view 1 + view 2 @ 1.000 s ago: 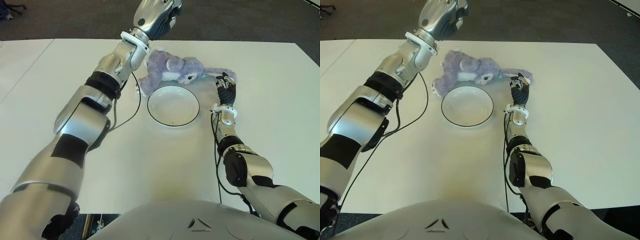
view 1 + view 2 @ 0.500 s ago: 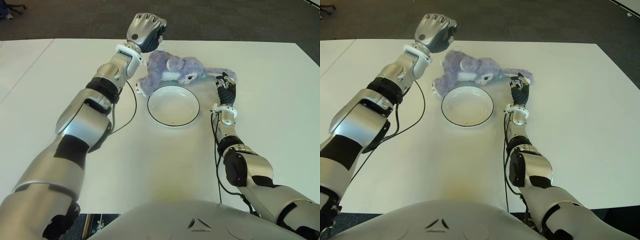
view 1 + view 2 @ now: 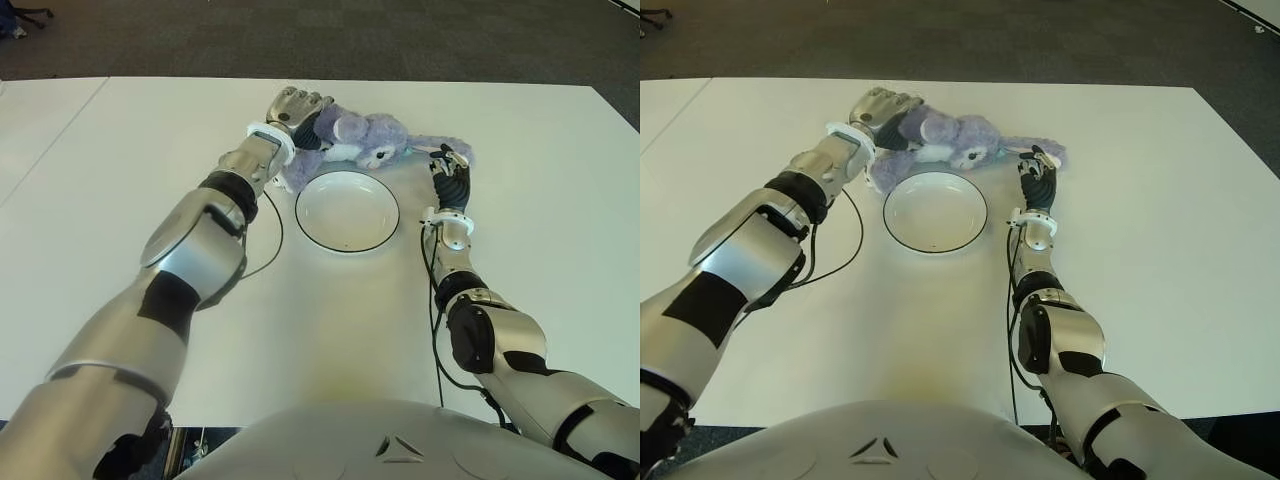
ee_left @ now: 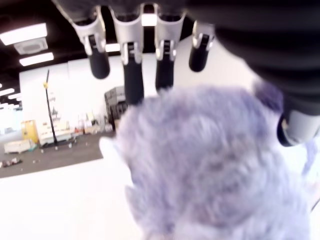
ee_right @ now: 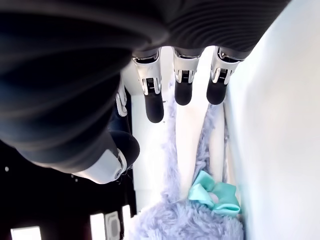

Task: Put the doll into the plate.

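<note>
A purple plush doll (image 3: 360, 135) with a teal bow (image 5: 212, 195) lies on the white table (image 3: 520, 130), just behind the empty white plate (image 3: 347, 215) with its black rim. My left hand (image 3: 300, 103) is down on the doll's left end. In the left wrist view its fingers (image 4: 133, 75) stretch out straight over the fur (image 4: 210, 165) without closing on it. My right hand (image 3: 450, 165) shows to the right of the plate, beside the doll's long ears (image 3: 445, 145). Its fingers (image 5: 153, 102) are relaxed and hold nothing.
A black cable (image 3: 272, 215) from my left arm curves over the table to the left of the plate. A second white table (image 3: 40, 120) adjoins on the left. Dark carpet (image 3: 450, 40) lies beyond the far edge.
My left hand has come down from high above the table's far edge onto the doll's left end. The doll, the plate and my right hand have stayed where they were.
</note>
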Available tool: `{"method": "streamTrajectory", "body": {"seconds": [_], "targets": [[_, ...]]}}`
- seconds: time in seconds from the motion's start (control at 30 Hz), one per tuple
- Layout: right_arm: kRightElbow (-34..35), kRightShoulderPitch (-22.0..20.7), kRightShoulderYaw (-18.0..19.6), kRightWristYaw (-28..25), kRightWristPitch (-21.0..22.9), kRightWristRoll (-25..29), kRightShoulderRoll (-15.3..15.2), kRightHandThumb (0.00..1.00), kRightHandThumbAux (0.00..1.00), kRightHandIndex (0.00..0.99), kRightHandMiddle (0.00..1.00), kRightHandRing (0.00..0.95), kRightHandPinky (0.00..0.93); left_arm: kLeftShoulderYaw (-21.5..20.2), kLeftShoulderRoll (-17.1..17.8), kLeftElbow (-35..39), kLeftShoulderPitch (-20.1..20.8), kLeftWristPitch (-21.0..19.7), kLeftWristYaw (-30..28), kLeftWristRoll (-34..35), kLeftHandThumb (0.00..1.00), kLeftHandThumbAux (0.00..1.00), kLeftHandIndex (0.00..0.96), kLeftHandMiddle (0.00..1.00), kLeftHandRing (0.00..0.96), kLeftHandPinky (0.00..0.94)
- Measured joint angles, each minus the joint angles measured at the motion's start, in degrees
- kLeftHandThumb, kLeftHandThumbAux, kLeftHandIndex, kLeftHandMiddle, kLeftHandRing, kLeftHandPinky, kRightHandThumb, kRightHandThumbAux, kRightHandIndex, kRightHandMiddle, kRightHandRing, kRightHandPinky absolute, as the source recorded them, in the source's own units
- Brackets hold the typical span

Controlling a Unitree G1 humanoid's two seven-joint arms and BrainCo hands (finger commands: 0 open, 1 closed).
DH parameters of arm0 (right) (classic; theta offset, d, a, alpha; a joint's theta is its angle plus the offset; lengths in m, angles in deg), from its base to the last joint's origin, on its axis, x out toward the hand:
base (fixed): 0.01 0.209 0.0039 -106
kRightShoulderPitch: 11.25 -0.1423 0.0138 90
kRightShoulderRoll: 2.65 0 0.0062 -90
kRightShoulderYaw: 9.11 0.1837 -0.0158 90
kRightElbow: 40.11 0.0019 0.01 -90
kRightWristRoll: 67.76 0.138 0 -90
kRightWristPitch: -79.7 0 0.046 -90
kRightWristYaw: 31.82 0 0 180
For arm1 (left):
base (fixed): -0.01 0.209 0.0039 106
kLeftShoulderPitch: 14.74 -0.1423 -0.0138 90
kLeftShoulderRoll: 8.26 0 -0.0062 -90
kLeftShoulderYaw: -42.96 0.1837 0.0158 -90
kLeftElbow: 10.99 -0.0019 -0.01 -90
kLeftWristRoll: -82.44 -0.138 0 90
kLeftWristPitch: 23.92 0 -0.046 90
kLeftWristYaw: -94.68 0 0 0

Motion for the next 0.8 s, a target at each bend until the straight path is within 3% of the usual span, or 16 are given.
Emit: {"method": "streamTrajectory", "body": {"seconds": [0.27, 0.8], "targets": [[0.4, 0.3, -0.6, 0.7, -0.9, -0.7, 0.0, 0.710, 0.725, 0.415, 0.138, 0.047, 0.034, -0.2, -0.4, -0.2, 0.0, 0.0, -1.8, 0.2, 0.211, 0.410, 0.000, 0.000, 0.000, 0.000], [2.9, 1.7, -2.0, 0.8, -3.3, -2.2, 0.2, 0.708, 0.724, 0.415, 0.120, 0.028, 0.002, -0.4, -0.7, -0.2, 0.0, 0.2, -1.8, 0.8, 0.128, 0.478, 0.000, 0.000, 0.000, 0.000]]}}
